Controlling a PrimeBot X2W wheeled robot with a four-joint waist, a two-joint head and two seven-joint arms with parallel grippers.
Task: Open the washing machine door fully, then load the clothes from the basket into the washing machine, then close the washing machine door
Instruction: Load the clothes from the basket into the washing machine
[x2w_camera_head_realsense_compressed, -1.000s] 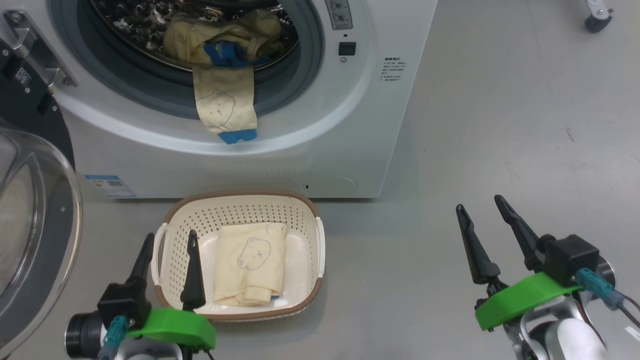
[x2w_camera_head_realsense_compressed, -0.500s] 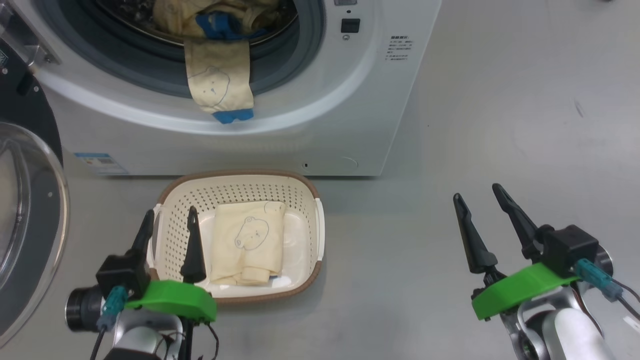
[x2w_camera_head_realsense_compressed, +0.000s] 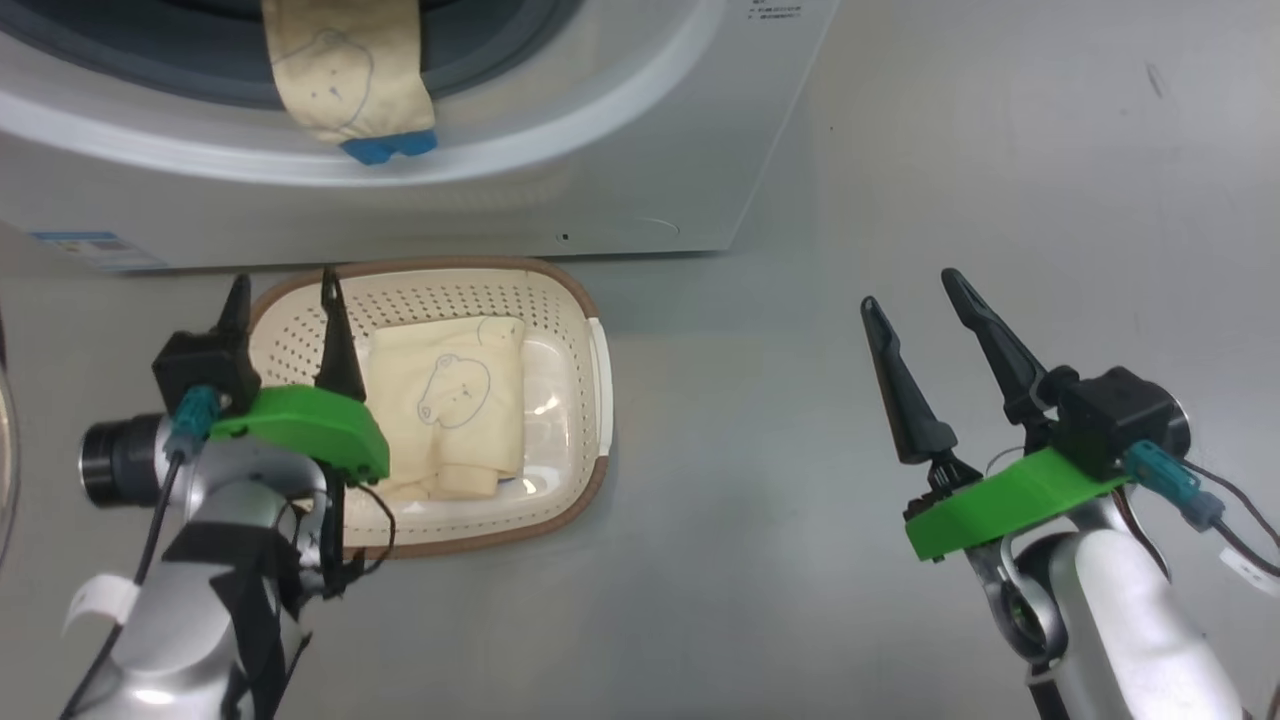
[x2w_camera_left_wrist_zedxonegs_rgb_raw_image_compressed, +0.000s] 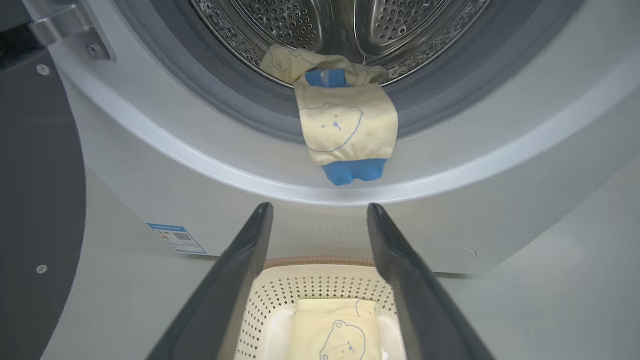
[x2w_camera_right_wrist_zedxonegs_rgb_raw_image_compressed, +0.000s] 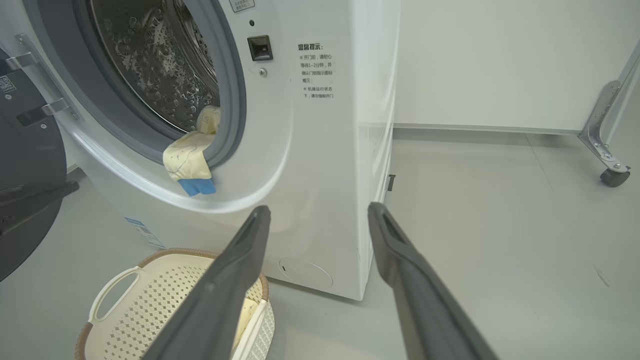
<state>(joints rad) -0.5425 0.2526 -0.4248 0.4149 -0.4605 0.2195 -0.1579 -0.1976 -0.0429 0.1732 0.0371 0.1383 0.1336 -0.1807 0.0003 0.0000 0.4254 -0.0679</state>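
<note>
The white washing machine (x2w_camera_head_realsense_compressed: 600, 150) stands open. One pale yellow garment with a blue cuff (x2w_camera_head_realsense_compressed: 340, 70) hangs out of the steel drum (x2w_camera_left_wrist_zedxonegs_rgb_raw_image_compressed: 325, 25) over the grey gasket, seen in both wrist views (x2w_camera_left_wrist_zedxonegs_rgb_raw_image_compressed: 347, 130) (x2w_camera_right_wrist_zedxonegs_rgb_raw_image_compressed: 187, 160). The cream basket (x2w_camera_head_realsense_compressed: 595, 380) sits on the floor before the machine and holds a folded yellow garment (x2w_camera_head_realsense_compressed: 450, 400) with a bear print. My left gripper (x2w_camera_head_realsense_compressed: 283, 283) is open and empty above the basket's left side, fingers pointing at the machine (x2w_camera_left_wrist_zedxonegs_rgb_raw_image_compressed: 320, 207). My right gripper (x2w_camera_head_realsense_compressed: 910, 290) is open and empty over bare floor to the right (x2w_camera_right_wrist_zedxonegs_rgb_raw_image_compressed: 317, 210).
The black-rimmed door (x2w_camera_left_wrist_zedxonegs_rgb_raw_image_compressed: 40, 200) is swung open on the left, its metal hinge (x2w_camera_left_wrist_zedxonegs_rgb_raw_image_compressed: 60, 27) at the top. A blue sticker (x2w_camera_left_wrist_zedxonegs_rgb_raw_image_compressed: 177, 239) sits low on the machine's front. A metal leg with a caster (x2w_camera_right_wrist_zedxonegs_rgb_raw_image_compressed: 607, 165) stands far right by the wall. Grey floor lies all around.
The head camera has tipped down, so the machine and basket sit higher in the picture. My left gripper has moved forward along the basket's left side toward its far rim, still open.
</note>
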